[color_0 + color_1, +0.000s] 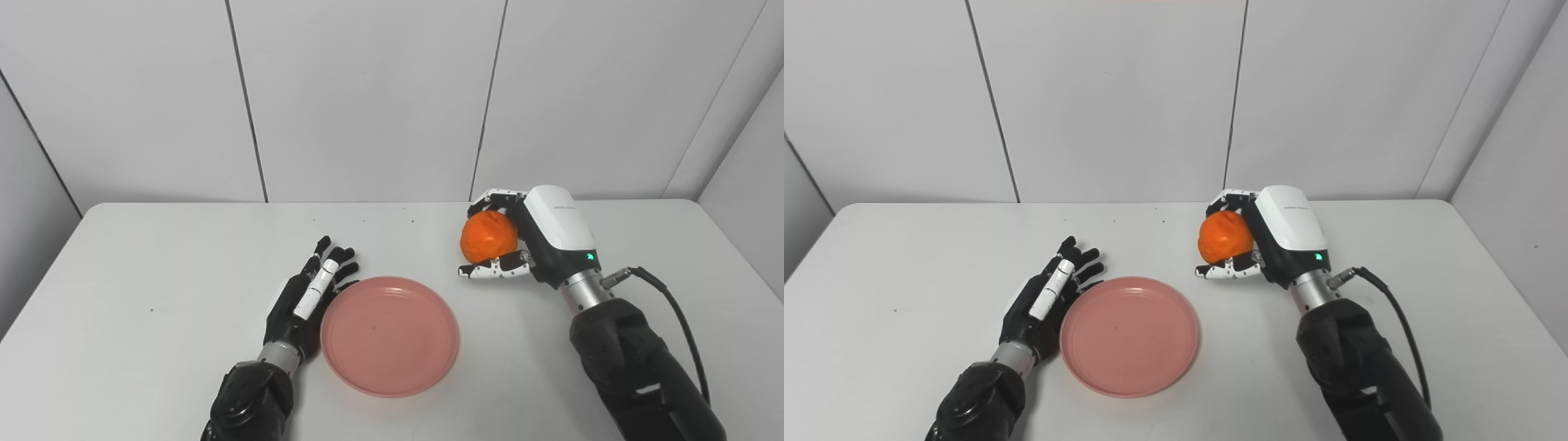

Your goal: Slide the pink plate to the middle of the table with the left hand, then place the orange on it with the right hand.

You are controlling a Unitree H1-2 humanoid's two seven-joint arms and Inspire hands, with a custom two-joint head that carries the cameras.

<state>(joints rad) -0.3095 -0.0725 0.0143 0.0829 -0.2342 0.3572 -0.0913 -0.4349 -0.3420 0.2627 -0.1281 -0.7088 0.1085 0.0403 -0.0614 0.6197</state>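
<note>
Plate placement looks basically sorted – the pink plate (390, 335) is sat flat near the middle of the white table (122, 318), towards the front edge, and nothing has been put on it yet. The left hand (309, 300) is laid alongside the plate's left rim with its fingers (327, 260) stretched out straight and nothing gripped; touching or just beside the rim, it can't quite be told. That flat, edge-on pose makes sense for a push, since a shallow plate is more easily nudged sideways than picked up. Over on the other side the orange (488, 237) is wrapped in the right hand (520, 236), fingers curled over the top and thumb tucked underneath, so it's cradled rather than pinched – sensible for something round that would roll. It seems to be held just off the table, behind and to the right of the plate, so what's probably left is for it to be carried across and set down in the dish
</note>
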